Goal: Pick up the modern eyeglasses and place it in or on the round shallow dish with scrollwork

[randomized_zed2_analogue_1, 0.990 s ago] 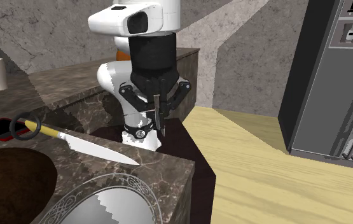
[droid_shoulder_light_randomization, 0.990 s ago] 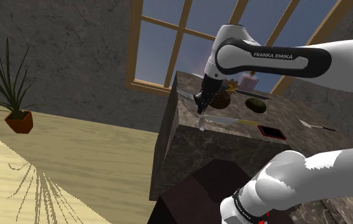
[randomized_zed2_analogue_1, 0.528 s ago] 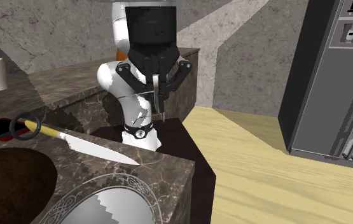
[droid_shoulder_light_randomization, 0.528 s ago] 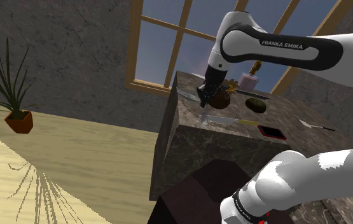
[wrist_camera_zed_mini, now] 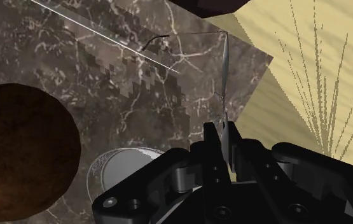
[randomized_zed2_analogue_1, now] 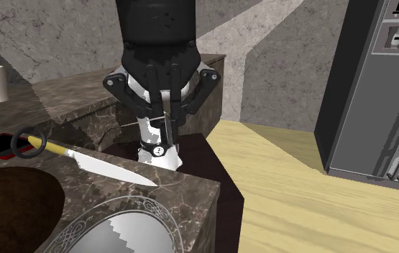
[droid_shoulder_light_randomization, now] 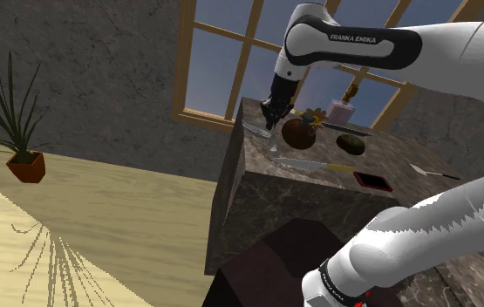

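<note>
My black gripper hangs above the dark marble counter, shut on thin wire-framed eyeglasses. Along the fingers in the wrist view, the gripper clasps one edge-on lens, and the frame wire runs off to a curved temple tip. The round shallow dish with scrollwork lies at the counter's near corner in the second exterior view. Part of the dish's rim peeks out beneath the hand. From the shoulder view, the gripper is over the counter's far left end, just above the silvery dish.
A yellow-handled knife lies behind the dish, beside a black ring. A brown round object, a dark lump, a red phone and a cup share the counter. A potted plant stands on the wood floor.
The hand has risen from the counter with the eyeglasses in its grip. It has also moved toward the dish end, the shoulder view's upper left.
</note>
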{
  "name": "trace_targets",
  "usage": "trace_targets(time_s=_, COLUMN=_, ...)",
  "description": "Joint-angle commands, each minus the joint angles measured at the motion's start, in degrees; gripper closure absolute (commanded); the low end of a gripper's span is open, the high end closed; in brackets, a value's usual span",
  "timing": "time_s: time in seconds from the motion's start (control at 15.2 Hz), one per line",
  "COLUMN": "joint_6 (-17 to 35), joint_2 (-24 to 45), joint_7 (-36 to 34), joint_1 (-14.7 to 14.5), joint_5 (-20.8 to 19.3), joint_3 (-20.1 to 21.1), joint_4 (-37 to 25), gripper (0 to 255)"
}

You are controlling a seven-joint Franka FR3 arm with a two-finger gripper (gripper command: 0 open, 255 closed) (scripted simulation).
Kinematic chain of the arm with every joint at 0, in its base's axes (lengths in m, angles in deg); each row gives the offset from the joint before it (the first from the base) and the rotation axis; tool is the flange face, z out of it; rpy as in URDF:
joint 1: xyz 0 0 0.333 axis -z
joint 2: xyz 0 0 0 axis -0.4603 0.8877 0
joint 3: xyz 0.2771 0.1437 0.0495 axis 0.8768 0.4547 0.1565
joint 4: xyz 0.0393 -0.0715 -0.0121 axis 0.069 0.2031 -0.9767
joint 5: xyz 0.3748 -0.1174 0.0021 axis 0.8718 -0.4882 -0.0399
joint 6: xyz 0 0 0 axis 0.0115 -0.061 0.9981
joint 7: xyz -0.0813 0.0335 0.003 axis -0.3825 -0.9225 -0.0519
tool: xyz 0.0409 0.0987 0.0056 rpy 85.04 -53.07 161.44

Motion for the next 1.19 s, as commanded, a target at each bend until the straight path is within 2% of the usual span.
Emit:
trace_targets(time_s=0.0, joint_6=0.37, joint_2=4.48, joint_7=1.05, joint_1=0.39, joint_5=-0.2, joint_3=-0.66, joint_4=-4.08, gripper=255)
trace_targets(time_s=0.46, joint_6=-2.01, joint_2=19.99, joint_7=3.97, joint_1=1.68, joint_5=0.0, joint_3=-2.25, joint_4=-21.88, gripper=255)
trace_targets(time_s=1.12, joint_6=5.54, joint_2=20.64, joint_7=4.15, joint_1=1.68, joint_5=0.08, joint_3=-2.22, joint_4=-14.98, gripper=255)
